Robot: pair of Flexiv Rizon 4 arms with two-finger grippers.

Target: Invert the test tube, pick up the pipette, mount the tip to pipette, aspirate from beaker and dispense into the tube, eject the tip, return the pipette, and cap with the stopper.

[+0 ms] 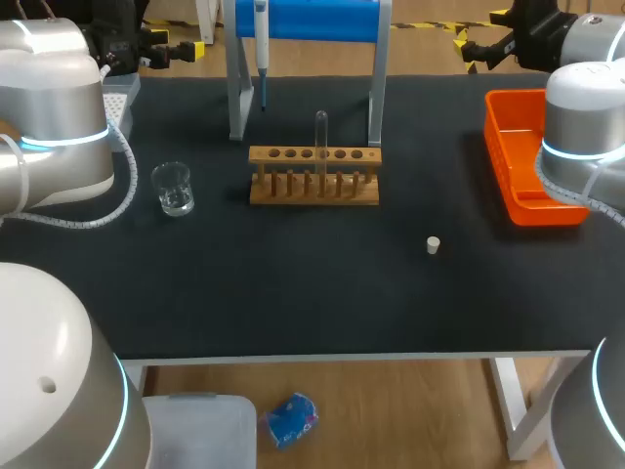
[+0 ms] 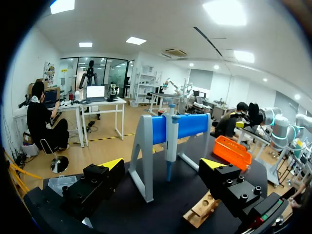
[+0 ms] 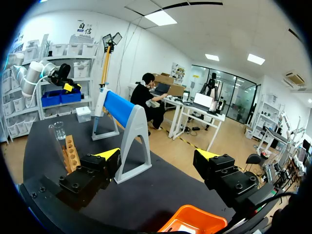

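A clear test tube (image 1: 320, 133) stands in the wooden rack (image 1: 313, 178) at mid-table; it also shows in the right wrist view (image 3: 55, 140). The pipette (image 1: 261, 47) hangs on the blue-topped stand (image 1: 308, 21) behind the rack. A glass beaker (image 1: 173, 189) sits left of the rack. The white stopper (image 1: 433, 245) lies on the mat at the front right. My left gripper (image 1: 166, 51) is at the far left, open and empty (image 2: 162, 165), with the pipette (image 2: 170, 142) ahead of it. My right gripper (image 1: 479, 49) hangs at the far right, open and empty (image 3: 158, 155).
An orange bin (image 1: 527, 161) stands along the right edge, under my right arm. A pale tip box (image 1: 119, 96) sits at the far left corner. The black mat in front of the rack is bare apart from the stopper.
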